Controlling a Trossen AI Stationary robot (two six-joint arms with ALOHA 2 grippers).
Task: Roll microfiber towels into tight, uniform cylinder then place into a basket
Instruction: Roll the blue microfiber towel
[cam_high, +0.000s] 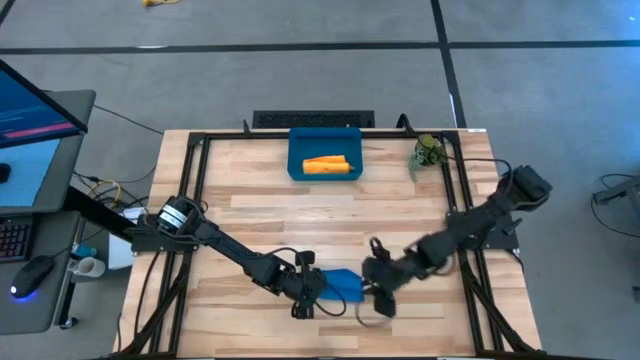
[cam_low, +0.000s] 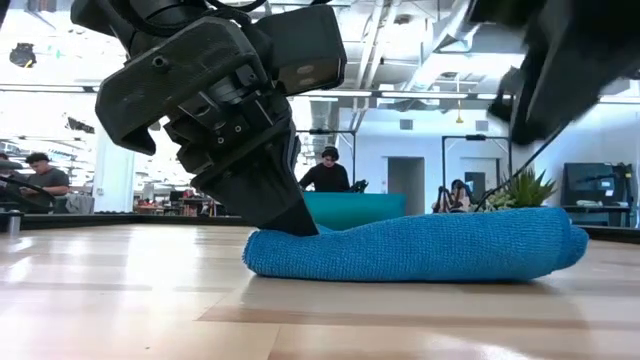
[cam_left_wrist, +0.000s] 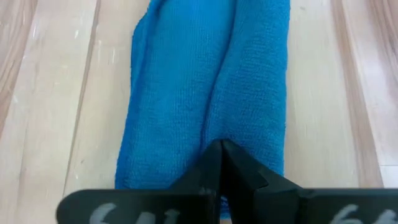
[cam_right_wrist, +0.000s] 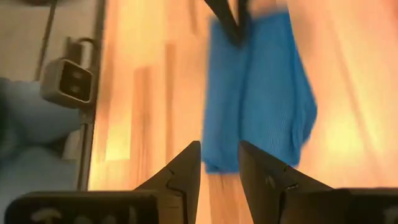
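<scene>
Bright blue microfiber towel (cam_high: 343, 284), loosely rolled near tabletop's front edge, pinned at one end by pressed-together left gripper (cam_high: 312, 288); right gripper (cam_high: 383, 297) spread, clear of it: roll may slacken.

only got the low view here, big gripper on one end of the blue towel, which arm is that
Observer: The left gripper, shut on the blue towel, as the high view shows.
Operator: wheres the right one
Observer: The right gripper hangs open past the towel's other end, not touching it.
Operator: anything in the basket yet
Observer: Yes, the orange towel lies rolled inside the basket.
</scene>
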